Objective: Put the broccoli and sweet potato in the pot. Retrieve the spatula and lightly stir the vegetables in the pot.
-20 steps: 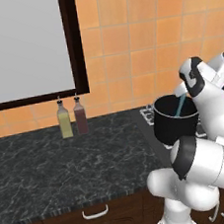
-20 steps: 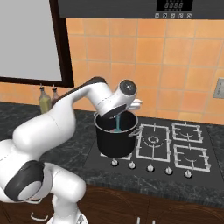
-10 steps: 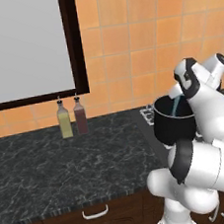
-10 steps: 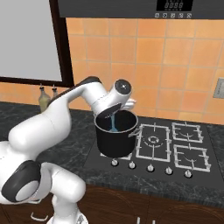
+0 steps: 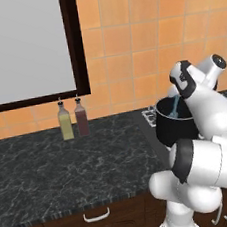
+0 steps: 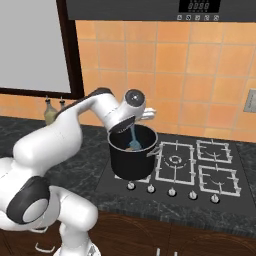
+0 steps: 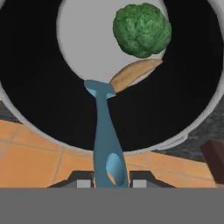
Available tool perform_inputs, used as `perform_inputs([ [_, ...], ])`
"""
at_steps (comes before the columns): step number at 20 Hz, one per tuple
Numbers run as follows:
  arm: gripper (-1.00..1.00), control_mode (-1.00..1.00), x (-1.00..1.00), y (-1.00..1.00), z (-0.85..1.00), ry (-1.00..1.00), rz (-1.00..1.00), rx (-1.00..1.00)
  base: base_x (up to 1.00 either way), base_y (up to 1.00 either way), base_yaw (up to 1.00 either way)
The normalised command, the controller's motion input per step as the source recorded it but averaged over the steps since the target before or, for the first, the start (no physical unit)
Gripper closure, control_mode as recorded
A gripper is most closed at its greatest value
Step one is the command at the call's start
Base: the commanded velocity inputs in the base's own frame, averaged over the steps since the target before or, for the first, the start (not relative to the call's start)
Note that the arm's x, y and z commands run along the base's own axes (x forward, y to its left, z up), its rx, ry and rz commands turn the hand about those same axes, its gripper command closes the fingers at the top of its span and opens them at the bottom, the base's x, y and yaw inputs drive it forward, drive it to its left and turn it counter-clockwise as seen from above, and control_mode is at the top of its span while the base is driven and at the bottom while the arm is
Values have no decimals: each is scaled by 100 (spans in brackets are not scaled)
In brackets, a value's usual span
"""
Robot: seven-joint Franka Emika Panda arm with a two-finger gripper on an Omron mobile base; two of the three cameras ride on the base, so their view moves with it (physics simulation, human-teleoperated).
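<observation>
The black pot (image 6: 131,159) is seen standing on the left side of the stove (image 6: 200,167), by the edge of the dark stone surface (image 5: 56,168). The white arm is bent over the pot, and the hand (image 7: 111,180) is held just above its open top, pointing down into it. The light blue spatula (image 7: 105,135) is pinched at the end of its handle, with one finger (image 7: 82,180) pressed to each side, so the hand is closed on it. The spatula is held tilted into the pot, and its small flat head is down by the grey bottom. In the hand view, the sweet potato (image 7: 133,73) is seen lying on the pot's bottom, and one of its ends is touching or just beside the spatula's head. The broccoli (image 7: 141,29) is also in the pot, right next to the sweet potato on the side away from the spatula; it cannot be told whether the two are touching. In the right base view, the blue handle is seen going down past the shiny rim, with a bit of orange beside it. Two bottles (image 5: 72,118), one yellow and one dark red, are standing side by side at the back of the surface, under the dark-framed window (image 5: 21,46), well apart from the pot.
</observation>
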Motion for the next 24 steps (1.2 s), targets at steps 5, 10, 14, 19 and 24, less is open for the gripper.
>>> perform_inputs([
  [5,100,-100,3,0,25,15,-35,10,0,0,0],
  [10,100,-100,0,8,91,24,-35,33,0,0,0],
  [14,100,-100,0,26,68,27,-33,31,0,0,0],
  [19,100,-100,7,57,10,33,-29,27,0,0,0],
  [24,100,-100,0,79,0,19,-23,23,0,0,0],
])
